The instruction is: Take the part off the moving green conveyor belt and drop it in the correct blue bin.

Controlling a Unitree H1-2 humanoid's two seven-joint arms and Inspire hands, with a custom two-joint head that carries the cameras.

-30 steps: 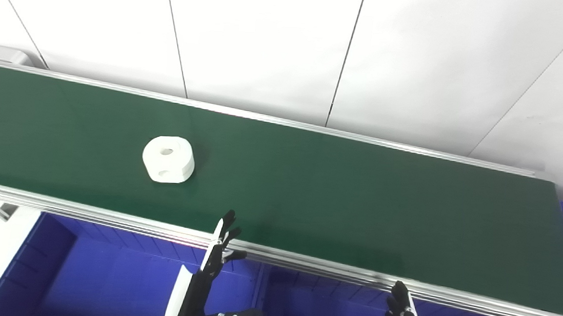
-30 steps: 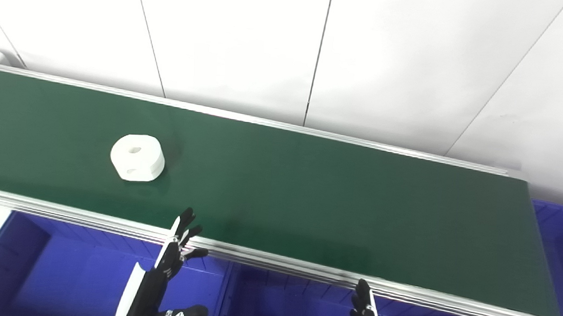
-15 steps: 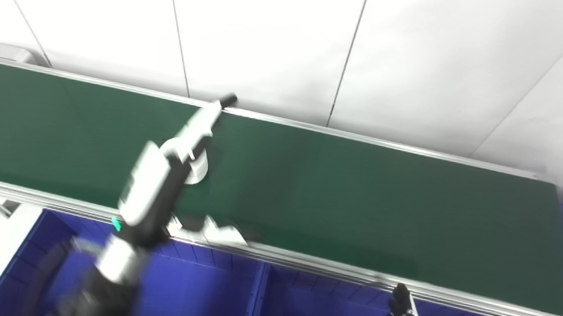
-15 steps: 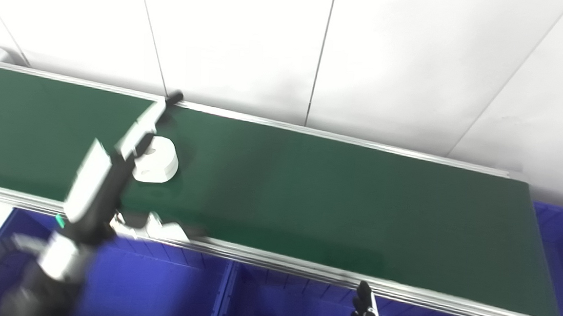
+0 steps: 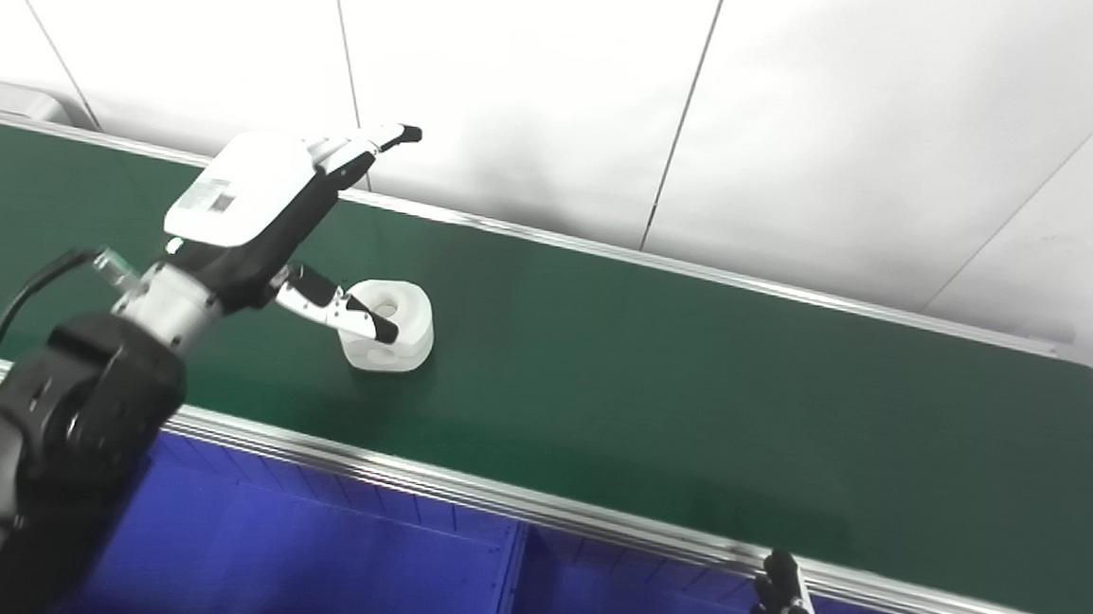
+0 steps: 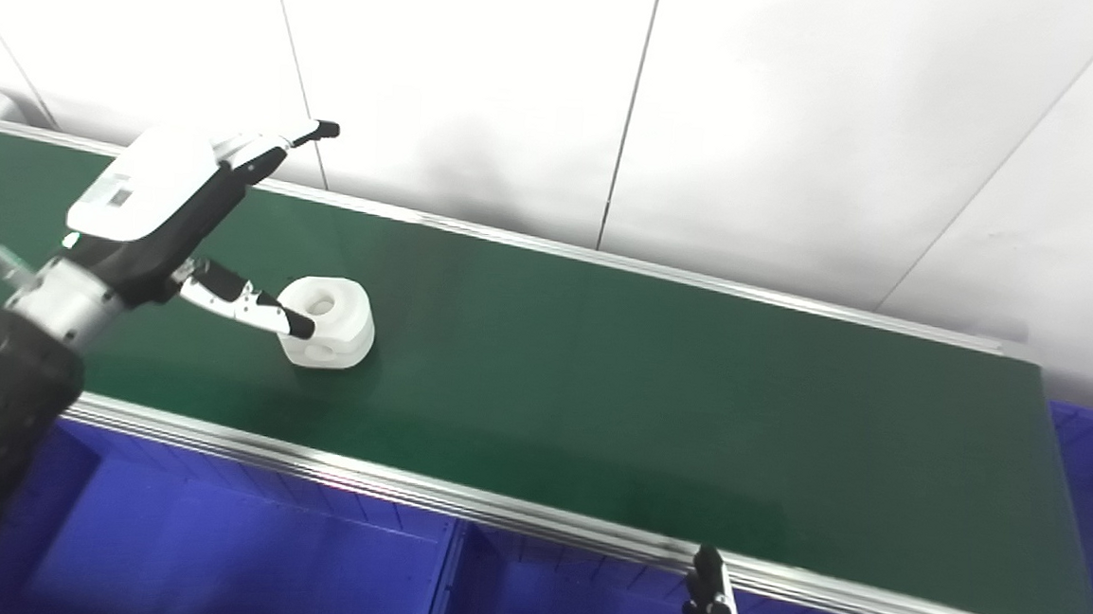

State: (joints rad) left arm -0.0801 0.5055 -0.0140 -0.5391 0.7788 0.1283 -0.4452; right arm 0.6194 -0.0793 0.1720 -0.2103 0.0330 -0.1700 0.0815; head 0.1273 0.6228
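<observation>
The white part (image 5: 389,325), a squat rounded block with a hole in its top face and another in its near side, sits flat on the green conveyor belt (image 5: 656,371), in the left half of the belt and roughly midway between its far and near rails. The left hand (image 5: 273,205) is over the belt just to the left of it, palm side toward the part, fingers spread wide and holding nothing: the thumb (image 6: 243,303) reaches low across the near left side of the part, its dark tip right at the part's edge, though I cannot tell whether it actually touches, while the other fingers (image 5: 376,140) stretch out high and away, pointing past the belt's far rail toward the white panelled wall (image 5: 541,79). So the part lies between thumb and fingers but is not clasped. The left arm runs back from the hand down to the lower left corner, crossing the near aluminium rail (image 6: 403,488). Below that rail are the blue bins (image 5: 303,558), side by side along the front. The right hand (image 6: 713,607) only pokes up at the bottom edge, in front of the near rail well to the right of the part; just its dark fingertips show, too little to tell whether it is spread or closed.
</observation>
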